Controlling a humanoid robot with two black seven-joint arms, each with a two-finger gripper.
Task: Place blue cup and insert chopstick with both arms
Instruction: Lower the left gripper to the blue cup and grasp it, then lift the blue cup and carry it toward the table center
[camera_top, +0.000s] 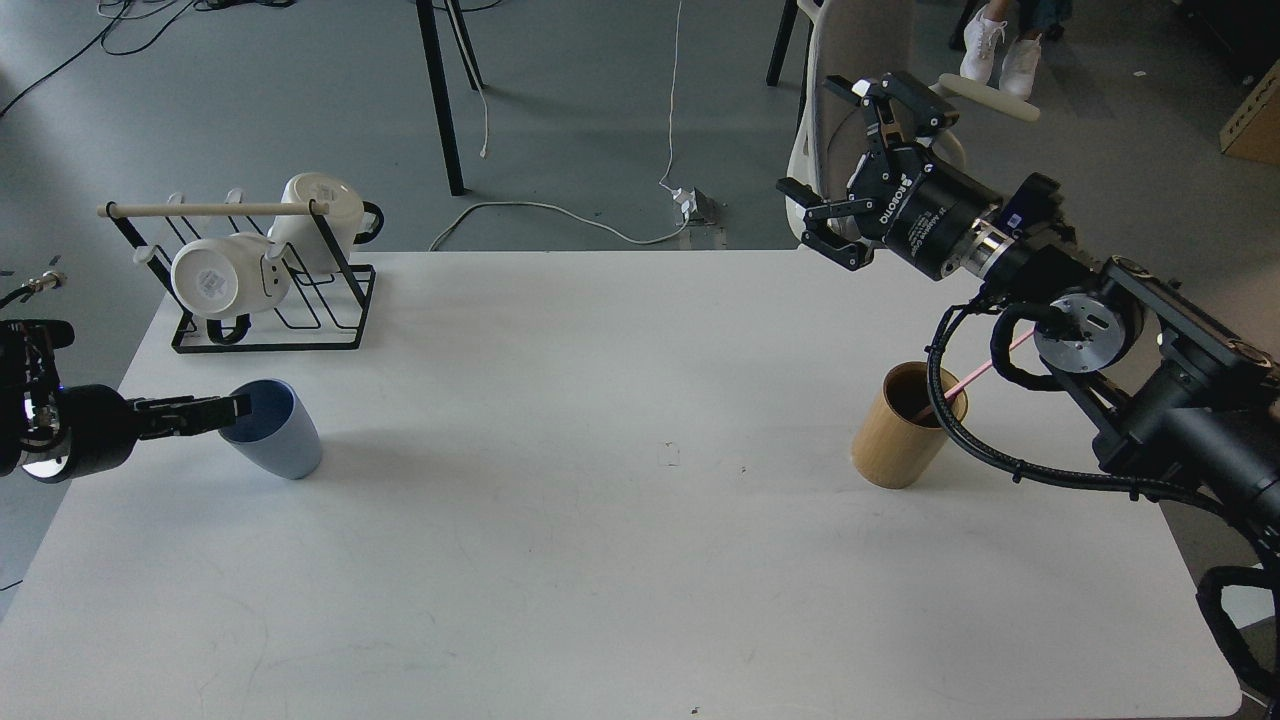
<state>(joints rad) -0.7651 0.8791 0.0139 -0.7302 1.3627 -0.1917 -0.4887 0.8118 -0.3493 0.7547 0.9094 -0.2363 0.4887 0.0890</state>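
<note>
The blue cup (283, 447) stands upright on the white table (600, 560) at the left. My left gripper (238, 407) comes in slanting down from the left, and its tip overlaps the cup's near rim. It is seen edge-on, so its fingers cannot be told apart. A pink chopstick (975, 372) leans out of the tan wooden cylinder (900, 435) at the right, partly hidden behind my right arm's cable. My right gripper (825, 160) is open and empty, held high beyond the table's far right edge, above and behind the cylinder.
A black wire rack (300, 320) with a pale wooden rod (210, 209) holds white mugs (222, 277) at the table's back left, just behind the blue cup. A chair (850, 30), table legs and cables are on the floor beyond.
</note>
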